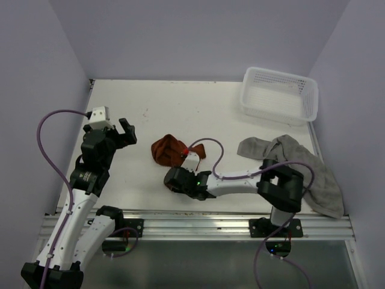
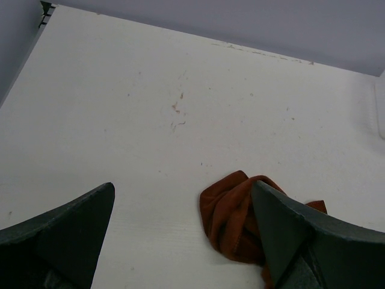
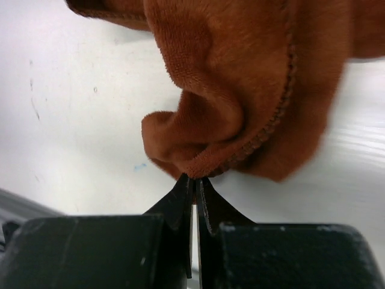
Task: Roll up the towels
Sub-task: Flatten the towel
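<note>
White, faintly scuffed worktop (image 1: 180,108) between pale lavender walls (image 1: 198,36). Right jaws clamp an edge of the rust-brown towel (image 1: 167,150) mid-frame; left jaws stand wide apart.

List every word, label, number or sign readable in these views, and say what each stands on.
None: no text can be read in any view.
The table, basket, brown towel, grey towel, left arm and right arm show no lettering.
The stains on the table are marks, not writing.
</note>
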Controlling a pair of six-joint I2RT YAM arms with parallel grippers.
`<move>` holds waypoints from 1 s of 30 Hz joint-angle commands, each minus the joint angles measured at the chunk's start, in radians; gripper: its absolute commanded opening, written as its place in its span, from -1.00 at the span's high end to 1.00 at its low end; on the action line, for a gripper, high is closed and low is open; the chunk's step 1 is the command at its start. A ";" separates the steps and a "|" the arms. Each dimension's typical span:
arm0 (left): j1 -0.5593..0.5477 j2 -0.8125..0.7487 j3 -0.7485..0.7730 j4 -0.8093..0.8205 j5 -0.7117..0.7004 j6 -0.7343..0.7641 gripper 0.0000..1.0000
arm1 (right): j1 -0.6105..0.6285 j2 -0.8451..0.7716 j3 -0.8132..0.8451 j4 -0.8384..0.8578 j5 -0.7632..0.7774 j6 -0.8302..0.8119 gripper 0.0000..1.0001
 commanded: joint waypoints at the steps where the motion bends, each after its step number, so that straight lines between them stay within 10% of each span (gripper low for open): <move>1: -0.004 0.009 0.020 0.033 0.042 0.008 -1.00 | -0.060 -0.255 -0.058 -0.154 -0.021 -0.191 1.00; 12: -0.011 0.059 0.003 0.074 0.189 0.034 -1.00 | -0.359 -0.616 -0.046 -0.453 -0.161 -0.530 1.00; 18: -0.056 0.153 0.006 0.091 0.349 0.054 -0.99 | -0.488 -0.626 0.100 -0.675 0.058 -0.742 1.00; 30: -0.152 0.346 -0.016 0.100 0.478 -0.020 -0.71 | -0.747 -0.543 0.054 -0.539 -0.231 -0.822 1.00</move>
